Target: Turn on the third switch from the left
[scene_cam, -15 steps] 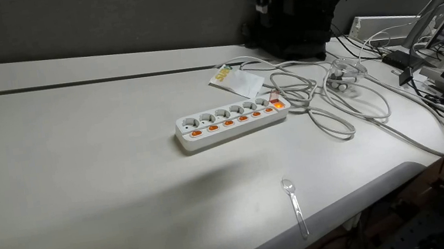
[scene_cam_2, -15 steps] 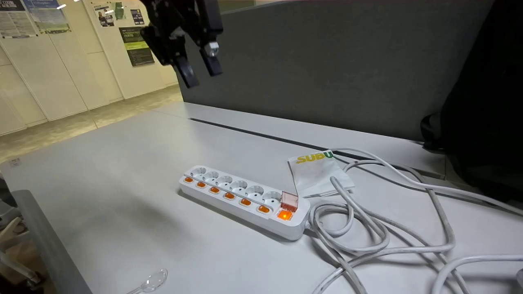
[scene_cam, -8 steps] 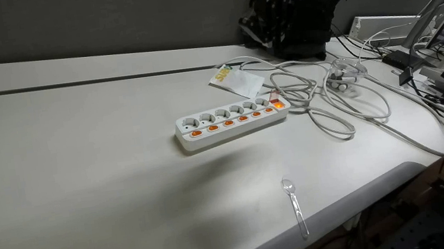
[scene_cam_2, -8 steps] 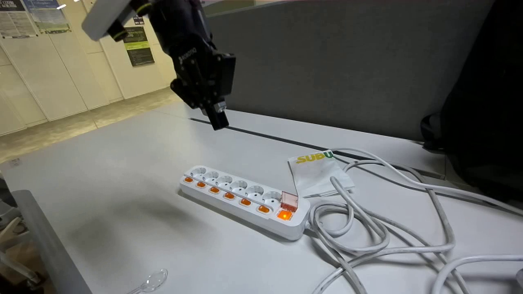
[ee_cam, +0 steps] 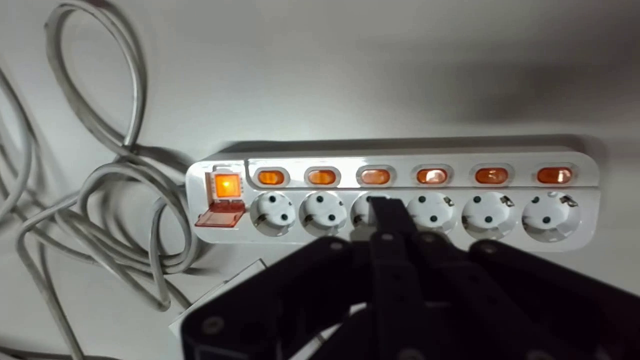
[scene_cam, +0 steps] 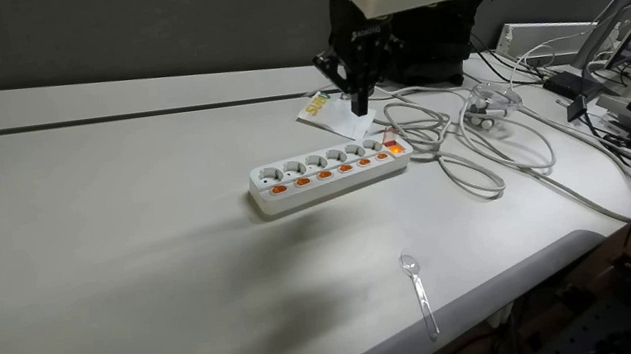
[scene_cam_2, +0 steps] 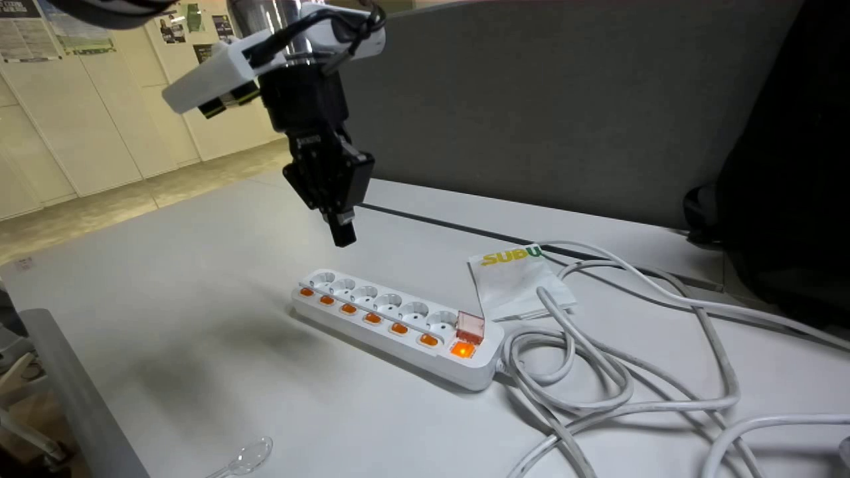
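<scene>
Power strip (scene_cam_2: 388, 340): smooth semi-gloss plast.; third switch (ee_cam: 432, 176) glossy plast. w/ glint. Gripper (ee_cam: 393, 215) mostly matt; collar (scene_cam_2: 265, 16) above, polished metal. Desk (scene_cam: 111, 198) smooth w/ soft sheen. Near spoon (scene_cam: 420, 294): clear shiny plast. Folded paper (scene_cam_2: 521, 285) matt. Far partition (scene_cam: 120, 35) matt, cloth-like.

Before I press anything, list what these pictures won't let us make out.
Third switch: which way it tilts; too small in both exterior views, partly lost in glare in the wrist view.
Arm: upper part cut off by the top edge in both exterior views.
Posters: print too small in an exterior view.
</scene>
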You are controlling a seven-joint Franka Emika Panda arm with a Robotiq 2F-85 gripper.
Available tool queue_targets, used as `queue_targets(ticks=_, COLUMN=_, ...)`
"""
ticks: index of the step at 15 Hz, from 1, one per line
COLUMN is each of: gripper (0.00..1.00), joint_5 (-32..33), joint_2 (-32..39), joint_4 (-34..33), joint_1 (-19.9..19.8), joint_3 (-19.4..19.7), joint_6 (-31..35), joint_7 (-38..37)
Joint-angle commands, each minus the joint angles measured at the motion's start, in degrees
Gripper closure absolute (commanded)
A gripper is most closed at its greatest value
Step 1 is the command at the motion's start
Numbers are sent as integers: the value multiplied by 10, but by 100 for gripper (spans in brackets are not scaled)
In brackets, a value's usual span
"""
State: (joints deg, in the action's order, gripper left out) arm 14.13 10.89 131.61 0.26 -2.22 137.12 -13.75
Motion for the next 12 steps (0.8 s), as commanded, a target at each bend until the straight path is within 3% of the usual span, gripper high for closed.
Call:
queue_targets(ticks=1, gripper=100, joint_5=-36, joint_2=13, joint_4=9, joint_1=15, joint_3=7, joint_6=27, joint_7=-10)
queue_targets(ticks=8, gripper=99, joint_5=-33, joint_2=19, joint_4=5, joint_1=20, joint_3=12, joint_6=23, joint_7=3)
queue_targets(ticks=12, gripper=100, joint_5=-4, joint_2=35, joint_4=12, joint_1=32, joint_3=23, joint_6=88, joint_7=-21)
